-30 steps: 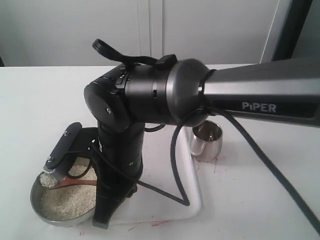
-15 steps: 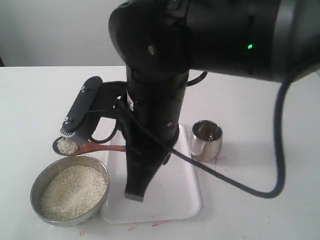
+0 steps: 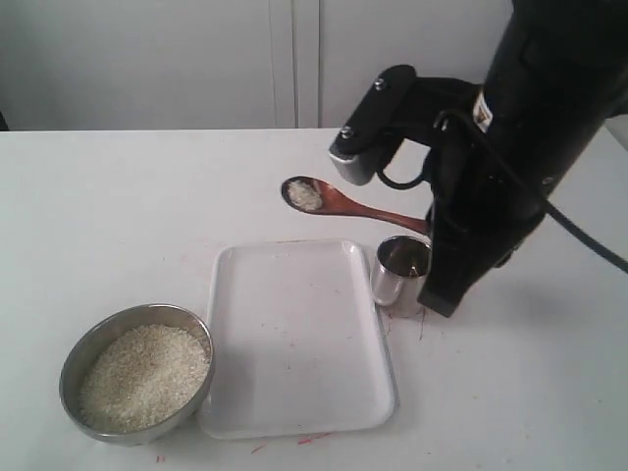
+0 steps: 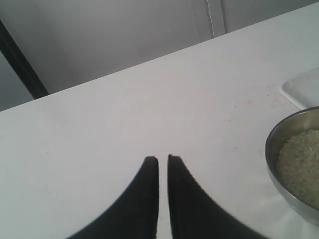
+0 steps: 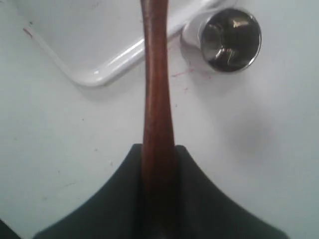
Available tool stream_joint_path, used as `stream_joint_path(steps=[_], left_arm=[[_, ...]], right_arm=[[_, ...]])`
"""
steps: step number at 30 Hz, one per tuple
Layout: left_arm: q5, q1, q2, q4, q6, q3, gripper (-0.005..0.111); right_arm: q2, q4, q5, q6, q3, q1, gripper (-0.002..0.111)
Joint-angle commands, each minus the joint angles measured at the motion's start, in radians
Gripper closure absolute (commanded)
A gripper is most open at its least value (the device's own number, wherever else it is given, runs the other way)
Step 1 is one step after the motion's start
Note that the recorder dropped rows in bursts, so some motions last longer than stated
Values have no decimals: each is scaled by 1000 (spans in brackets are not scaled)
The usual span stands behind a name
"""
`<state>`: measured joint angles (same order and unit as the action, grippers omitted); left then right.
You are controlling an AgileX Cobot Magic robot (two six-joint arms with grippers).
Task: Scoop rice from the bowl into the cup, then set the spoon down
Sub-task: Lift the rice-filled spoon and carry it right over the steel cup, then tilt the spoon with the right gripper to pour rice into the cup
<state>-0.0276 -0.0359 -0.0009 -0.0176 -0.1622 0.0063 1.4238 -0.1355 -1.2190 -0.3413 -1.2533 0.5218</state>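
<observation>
A wide grey bowl [image 3: 74, 368] holding off-white rice [image 3: 142, 378] stands at the front left; its rim [image 4: 272, 147] and rice [image 4: 301, 164] also show in the left wrist view. The wooden spoon [image 3: 329, 201] hangs in the air with a small heap of rice [image 3: 305, 194] in its oval bowl, above the tray's far edge and left of the shiny cup [image 3: 402, 277]. My right gripper [image 5: 158, 147] is shut on the spoon handle [image 5: 155, 74], with the cup [image 5: 230, 39] below and to one side. My left gripper [image 4: 163, 159] is slightly open and empty, over bare table beside the bowl.
A white rectangular tray [image 3: 294, 392] lies between bowl and cup, its corners showing in the wrist views [image 5: 99, 74] [image 4: 304, 88]. The black right arm [image 3: 500, 167] rises just right of the cup. A white wall stands behind the table.
The right arm has lifted the rice-laden spoon out of the bowl and carried it up and to the right, to beside the cup. Bowl, tray and cup stayed put.
</observation>
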Motion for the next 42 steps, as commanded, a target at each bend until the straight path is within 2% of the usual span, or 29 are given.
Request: stream_joint_path(steps=[1,7,13,21,35,42], left_arm=[[6,3,1,9,1,-6,92],[6,3,1,9,1,-6,92],[6,3,1,9,1,-6,92],[6,3,1,9,1,-6,92],[6,3,1,9,1,-6,92],[6,3,1,9,1,-6,92]], right_arm=[[-17,1,-2,6,76,-67,108],[-17,-3,6,172,158,-166,108],[0,-135,88,258,239,-173,108],[94,-157,209,271,242,-173,108],[116,-360,213,273,242,-173,108],[116,-360,203,205,242,-167,108]])
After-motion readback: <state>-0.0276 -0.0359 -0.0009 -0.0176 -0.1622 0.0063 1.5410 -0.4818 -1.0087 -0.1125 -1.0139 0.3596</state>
